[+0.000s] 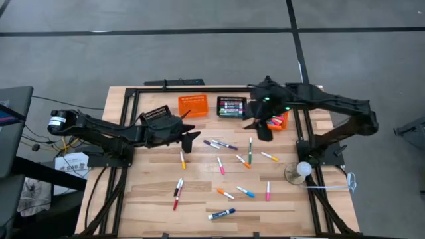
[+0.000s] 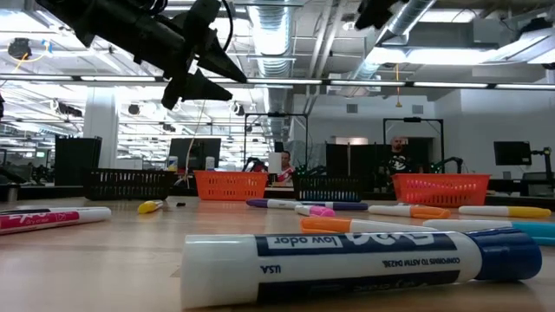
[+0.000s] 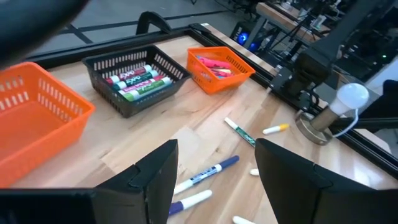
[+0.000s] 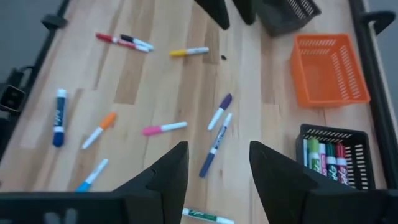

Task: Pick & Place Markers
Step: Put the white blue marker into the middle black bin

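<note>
Lying on the table [image 1: 153,199]: slim capped markers [image 1: 226,166], smooth plastic cylinders in pink, orange, blue, yellow, red and green, scattered loose over pale wooden planks.
Nearest marker [image 2: 355,260]: a white barrel with a blue cap and a printed label, lying on its side closest to the low camera.
Baskets: an orange mesh basket [image 1: 192,104] shows nothing inside; a black mesh basket [image 1: 231,107] beside it holds a row of thick markers; a second orange basket [image 1: 279,122] holds pink ones.
Left gripper [image 1: 190,141]: raised above the table's left middle, its dark wedge-shaped fingers [image 3: 155,174] parted with nothing between them.
Right gripper [image 1: 260,127]: above the table beside the far-right orange basket, fingers [image 4: 283,171] spread, empty.
Lamp [image 1: 300,171]: a round white bulb on a disc base near the right edge.
</note>
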You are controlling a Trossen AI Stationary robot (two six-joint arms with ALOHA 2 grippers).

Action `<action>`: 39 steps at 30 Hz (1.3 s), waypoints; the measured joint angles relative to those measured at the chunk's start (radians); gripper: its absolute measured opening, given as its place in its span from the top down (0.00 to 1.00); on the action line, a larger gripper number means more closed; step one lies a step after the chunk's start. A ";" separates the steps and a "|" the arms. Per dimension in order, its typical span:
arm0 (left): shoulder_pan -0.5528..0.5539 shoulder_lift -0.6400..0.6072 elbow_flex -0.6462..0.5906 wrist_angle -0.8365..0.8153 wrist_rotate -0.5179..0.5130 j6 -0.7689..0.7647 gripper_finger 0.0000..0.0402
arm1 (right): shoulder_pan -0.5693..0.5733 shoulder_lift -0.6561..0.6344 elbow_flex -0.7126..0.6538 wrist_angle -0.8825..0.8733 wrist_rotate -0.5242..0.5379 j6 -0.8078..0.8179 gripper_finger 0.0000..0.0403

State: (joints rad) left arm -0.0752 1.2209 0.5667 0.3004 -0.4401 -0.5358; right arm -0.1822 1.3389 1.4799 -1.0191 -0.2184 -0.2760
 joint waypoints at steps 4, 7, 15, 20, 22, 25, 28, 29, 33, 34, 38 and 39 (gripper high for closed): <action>-0.017 0.000 0.000 0.004 0.000 0.000 0.47 | 0.016 -0.090 -0.026 0.003 0.008 0.035 0.62; -0.023 0.000 0.000 0.008 0.000 0.000 0.47 | 0.016 -0.175 -0.076 0.021 0.013 0.069 0.63; -0.024 0.000 0.000 0.018 0.000 0.000 0.47 | 0.010 -0.422 -0.238 0.077 0.075 0.176 0.65; -0.024 0.000 0.000 0.081 0.000 -0.001 0.47 | 0.010 -0.568 -0.350 0.162 0.089 0.193 0.65; -0.024 0.000 0.019 0.083 0.001 0.002 0.47 | 0.010 -0.622 -0.395 0.178 0.090 0.209 0.65; -0.024 0.000 0.064 0.088 0.028 0.035 0.47 | 0.010 -0.695 -0.464 0.223 0.089 0.236 0.65; -0.025 0.000 0.107 0.085 0.031 0.080 0.47 | 0.010 -0.772 -0.534 0.280 0.089 0.260 0.65; -0.024 0.000 0.123 0.085 0.035 0.090 0.47 | 0.010 -0.800 -0.559 0.304 0.089 0.268 0.65; -0.024 0.017 0.173 0.085 0.077 0.119 0.47 | 0.010 -0.909 -0.643 0.378 0.089 0.307 0.66; -0.024 0.027 0.186 0.083 0.090 0.119 0.47 | 0.010 -0.936 -0.660 0.388 0.089 0.318 0.66; -0.024 0.091 0.241 0.082 0.164 0.112 0.47 | 0.010 -1.041 -0.724 0.431 0.089 0.352 0.66; -0.024 0.114 0.262 0.082 0.188 0.112 0.47 | 0.010 -1.066 -0.734 0.436 0.089 0.357 0.66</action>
State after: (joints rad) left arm -0.0994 1.3350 0.8286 0.3826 -0.2522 -0.4236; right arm -0.1722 0.2728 0.7462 -0.5836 -0.1293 0.0808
